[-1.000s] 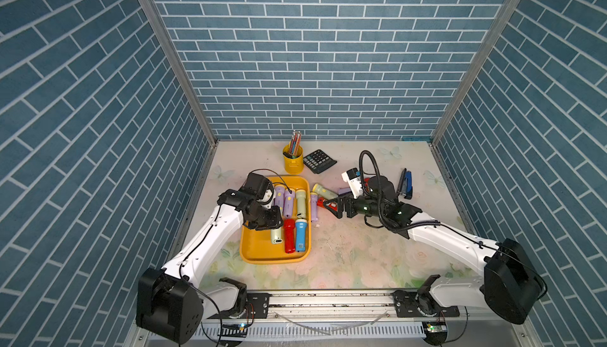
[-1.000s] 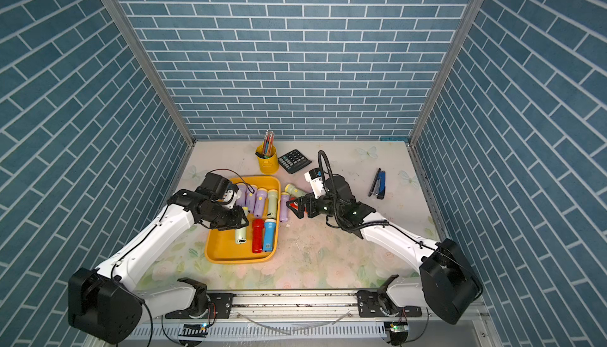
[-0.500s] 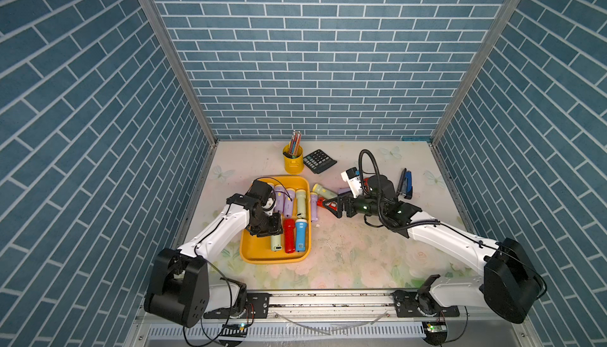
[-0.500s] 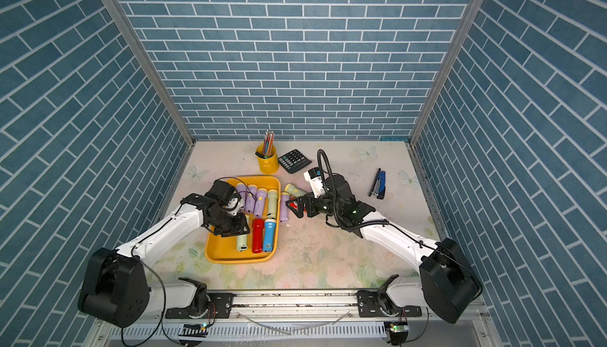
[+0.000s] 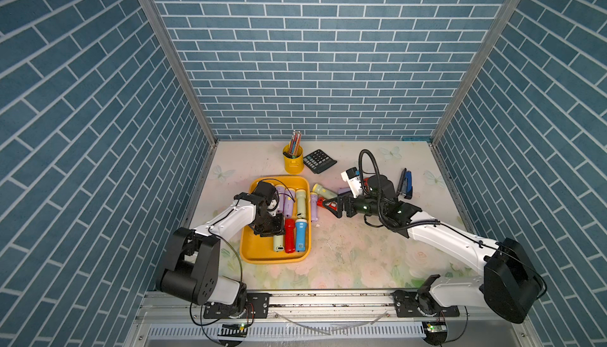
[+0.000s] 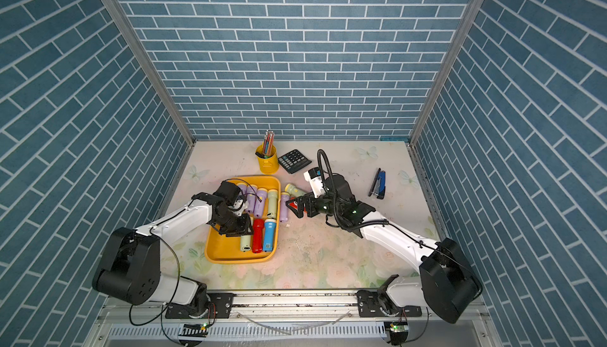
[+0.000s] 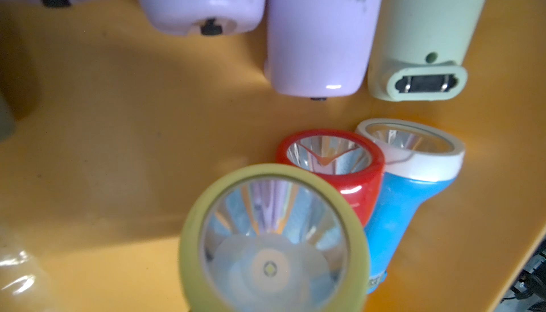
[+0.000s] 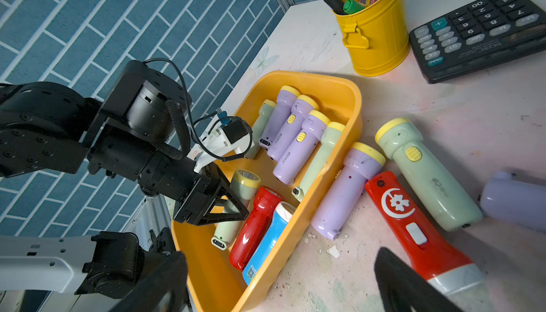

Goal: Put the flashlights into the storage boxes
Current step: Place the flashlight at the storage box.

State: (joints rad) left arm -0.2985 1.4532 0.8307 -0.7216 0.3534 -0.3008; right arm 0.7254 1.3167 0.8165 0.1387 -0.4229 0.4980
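The orange-yellow storage box holds several flashlights: lilac and pale green ones at the far end, a red and a blue one nearer. My left gripper is inside the box, shut on a pale green flashlight beside the red one. My right gripper hangs open just right of the box. On the table by it lie lilac, red, pale green and another lilac flashlight.
A yellow pencil cup and a black calculator stand behind the box. A blue-black stapler lies at the right, beyond my right arm. Brick-patterned walls close in the table on three sides.
My left gripper has lowered the pale green flashlight into the box, beside the red one. The right arm has not moved.
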